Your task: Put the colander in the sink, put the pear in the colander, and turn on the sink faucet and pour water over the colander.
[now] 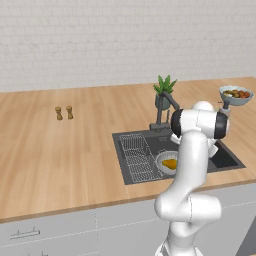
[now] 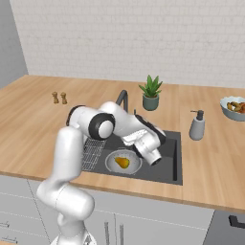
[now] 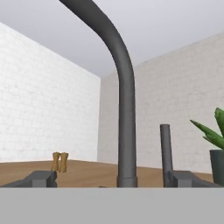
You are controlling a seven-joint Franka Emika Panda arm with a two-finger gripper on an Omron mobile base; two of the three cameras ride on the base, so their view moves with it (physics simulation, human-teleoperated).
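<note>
The arm covers much of the sink (image 1: 131, 140) in the left base view, cutting off the right half of the colander (image 1: 166, 162) and hiding the gripper itself. In the right base view the forearm crosses the basin's back edge, so just the top of the sink faucet (image 2: 122, 99) clears it at 12 o'clock.

The colander is a round silver bowl sitting in the basin, just right of the wire rack (image 1: 136, 156). The pear (image 2: 122, 162), yellow-orange here, lies inside it.

In the hand view the gripper (image 3: 117, 178) stands wide open, its dark tips at 7 and 5 o'clock, nothing between them; the faucet's stem rises just beyond, curving toward 11 o'clock, with the lever beside it.
</note>
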